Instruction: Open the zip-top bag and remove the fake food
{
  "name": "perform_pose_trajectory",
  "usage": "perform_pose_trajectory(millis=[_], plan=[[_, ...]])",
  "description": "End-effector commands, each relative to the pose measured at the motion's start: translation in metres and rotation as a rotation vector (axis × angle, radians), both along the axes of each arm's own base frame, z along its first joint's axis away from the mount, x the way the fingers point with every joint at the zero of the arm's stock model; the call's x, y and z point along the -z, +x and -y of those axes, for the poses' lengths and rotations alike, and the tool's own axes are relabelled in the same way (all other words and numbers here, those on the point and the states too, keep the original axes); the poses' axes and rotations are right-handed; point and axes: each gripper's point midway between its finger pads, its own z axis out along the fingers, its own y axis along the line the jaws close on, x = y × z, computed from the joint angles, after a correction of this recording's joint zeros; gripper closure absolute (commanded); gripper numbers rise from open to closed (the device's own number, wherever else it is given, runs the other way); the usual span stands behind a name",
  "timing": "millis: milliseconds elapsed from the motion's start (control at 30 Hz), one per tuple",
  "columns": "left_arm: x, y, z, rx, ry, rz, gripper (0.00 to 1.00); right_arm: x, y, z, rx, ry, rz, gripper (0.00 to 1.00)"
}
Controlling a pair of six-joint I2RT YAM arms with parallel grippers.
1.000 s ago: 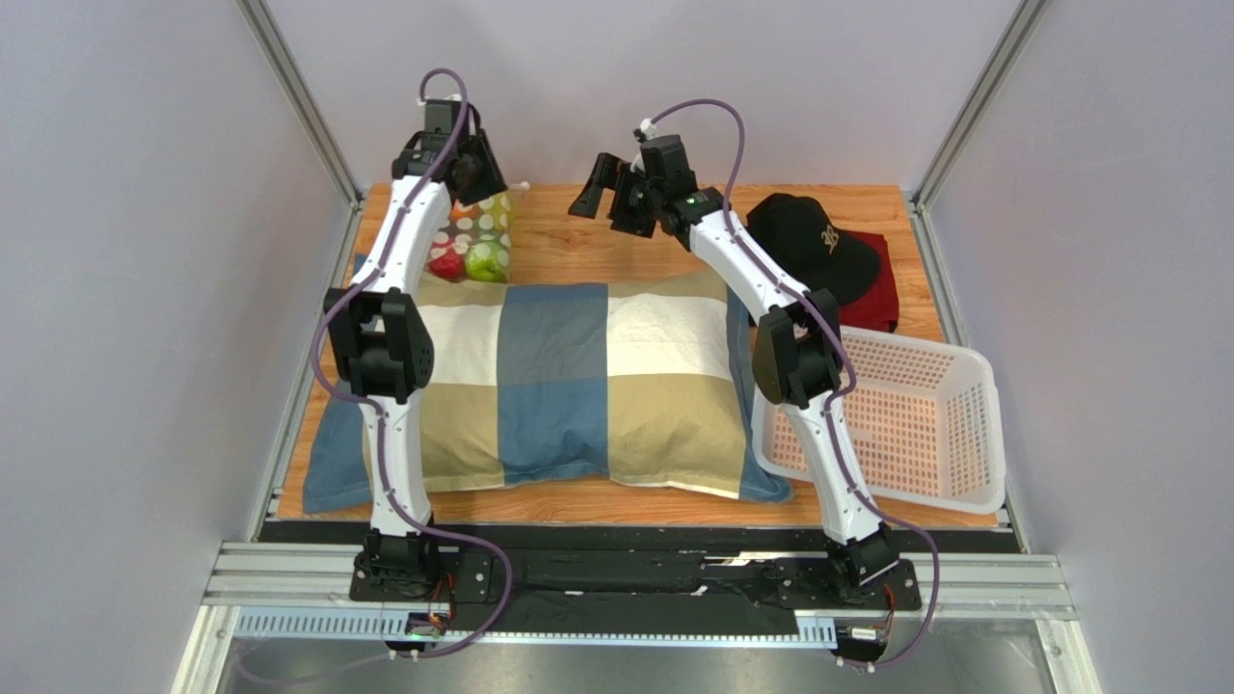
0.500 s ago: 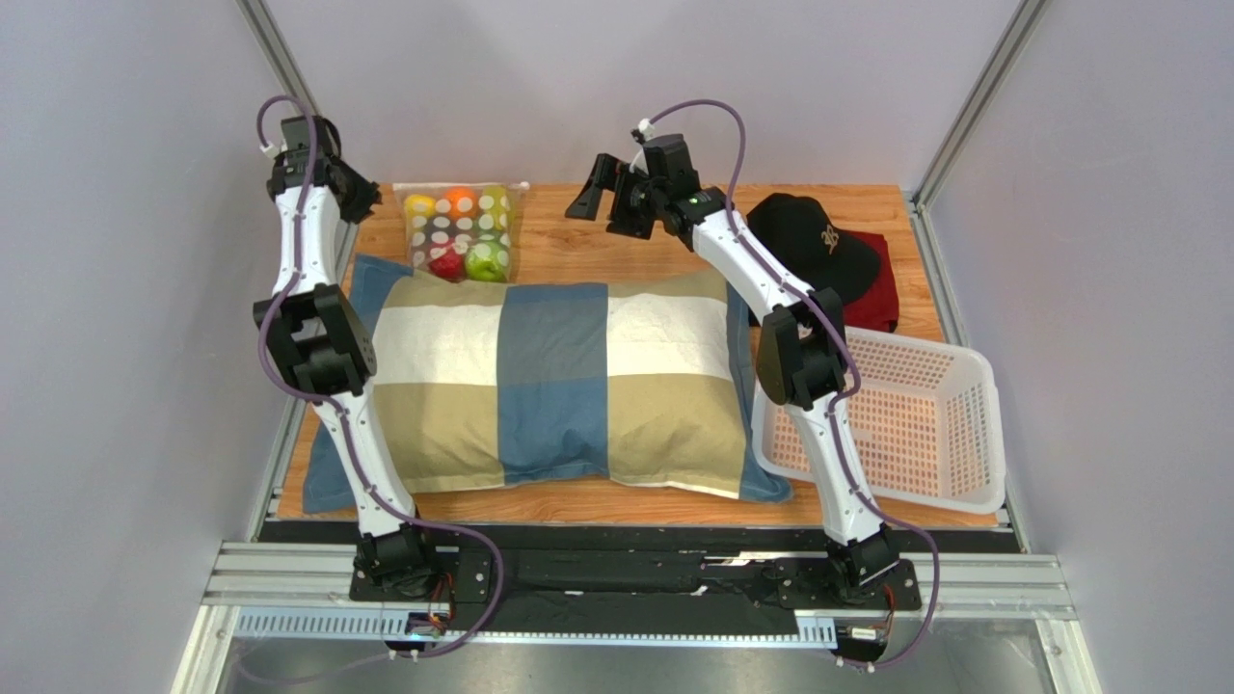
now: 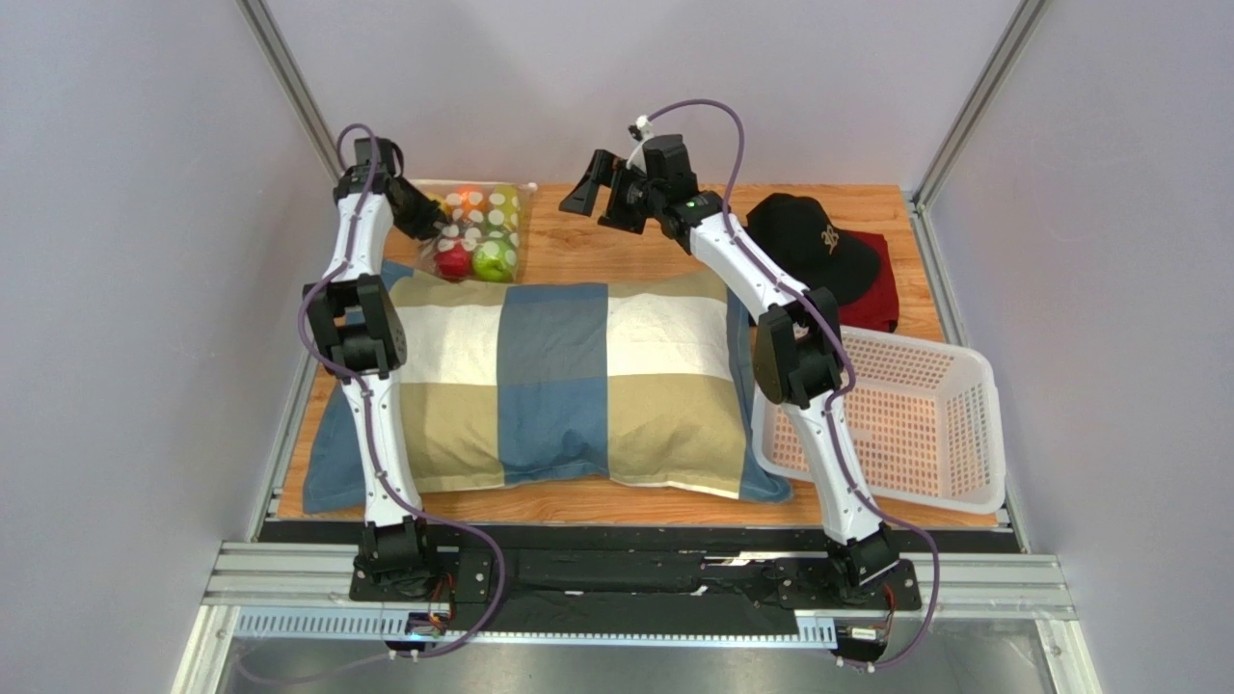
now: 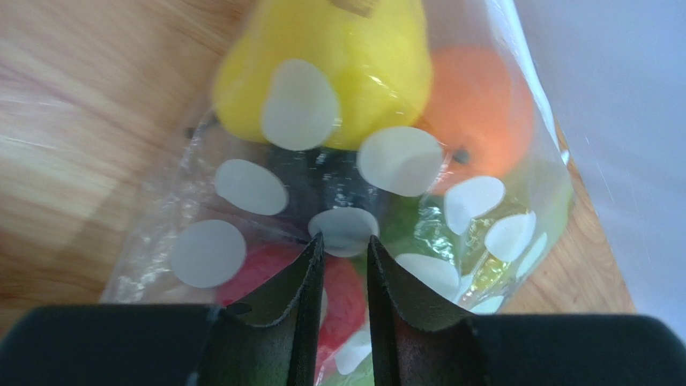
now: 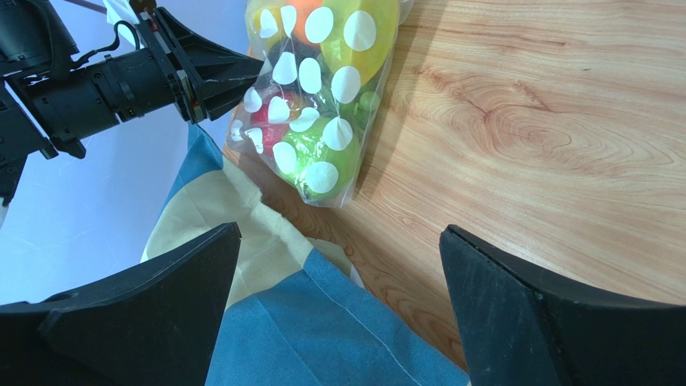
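The zip-top bag [image 3: 478, 232], clear with white oval dots, lies on the wood at the far left, behind the pillow. It holds the fake food: a yellow lemon [image 4: 338, 48], an orange [image 4: 483, 104], a red apple [image 3: 454, 262] and a green piece [image 5: 322, 149]. My left gripper [image 3: 425, 220] is at the bag's left edge. Its jaws stand almost together with a narrow slit, the tips [image 4: 345, 241] against the dotted film [image 4: 241, 185]. I cannot tell whether film is pinched. My right gripper [image 3: 591, 195] hovers wide open and empty to the right of the bag [image 5: 310, 104], over the bare wood behind the pillow.
A large checked pillow [image 3: 565, 383] covers the table's middle. A white perforated basket [image 3: 905, 420] stands at the right. A black cap [image 3: 811, 239] lies on a red cloth [image 3: 876, 297] at the far right. Bare wood [image 5: 523, 121] lies between bag and cap.
My left arm swung from over the bag out to the far left, then back to the bag's left edge. My right gripper stayed nearly still. The bag stayed about where it was.
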Motion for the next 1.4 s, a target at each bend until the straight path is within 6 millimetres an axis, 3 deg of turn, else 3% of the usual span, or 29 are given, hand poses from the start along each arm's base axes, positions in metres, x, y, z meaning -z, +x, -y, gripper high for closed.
perform_pose_trajectory(millis=[0, 200, 233, 300, 433, 500, 600, 667, 800, 900, 1000, 1067, 1200, 1300, 1367], plan=[[-0.020, 0.009, 0.065, 0.133, -0.067, 0.062, 0.69, -0.025, 0.010, -0.006, 0.003, 0.052, 0.077, 0.00], [-0.021, 0.005, 0.128, 0.221, -0.156, 0.079, 0.69, -0.010, 0.012, -0.002, 0.024, 0.023, 0.054, 0.00], [-0.021, 0.005, 0.130, 0.223, -0.162, 0.081, 0.69, -0.007, 0.014, 0.002, 0.037, 0.013, 0.046, 0.00], [-0.020, 0.001, 0.160, 0.281, -0.171, 0.082, 0.68, -0.001, 0.017, 0.006, 0.049, 0.006, 0.029, 0.00], [-0.026, -0.006, 0.183, 0.341, -0.245, 0.081, 0.69, 0.013, 0.023, 0.022, 0.060, -0.022, 0.003, 0.00], [-0.035, -0.010, 0.182, 0.385, -0.212, 0.106, 0.69, 0.017, 0.023, 0.027, 0.050, -0.051, 0.018, 0.00], [-0.070, -0.014, 0.165, 0.395, -0.080, 0.191, 0.68, 0.019, 0.024, 0.034, 0.042, -0.085, 0.036, 0.00], [-0.104, -0.014, 0.149, 0.355, -0.026, 0.281, 0.68, 0.020, 0.026, 0.037, 0.042, -0.092, 0.039, 0.00], [-0.127, -0.016, 0.116, 0.201, 0.032, 0.304, 0.68, 0.025, 0.032, 0.036, 0.048, -0.074, 0.041, 0.00], [-0.118, -0.018, 0.122, 0.211, -0.019, 0.273, 0.66, 0.036, 0.033, 0.028, 0.035, -0.050, 0.021, 0.00], [-0.112, -0.026, 0.152, 0.323, -0.073, 0.262, 0.64, 0.049, 0.033, 0.026, 0.035, -0.052, -0.002, 0.00], [-0.110, -0.032, 0.176, 0.447, 0.015, 0.286, 0.62, 0.053, 0.033, 0.026, 0.036, -0.053, -0.011, 0.00], [-0.100, -0.040, 0.197, 0.658, 0.218, 0.333, 0.58, 0.044, 0.032, 0.030, 0.041, -0.036, -0.021, 0.00], [-0.092, -0.040, 0.194, 0.757, 0.369, 0.342, 0.58, 0.031, 0.026, 0.031, 0.028, -0.012, -0.027, 0.00], [-0.089, -0.039, 0.190, 0.819, 0.438, 0.356, 0.57, 0.034, 0.022, 0.033, 0.027, -0.017, -0.044, 0.00]])
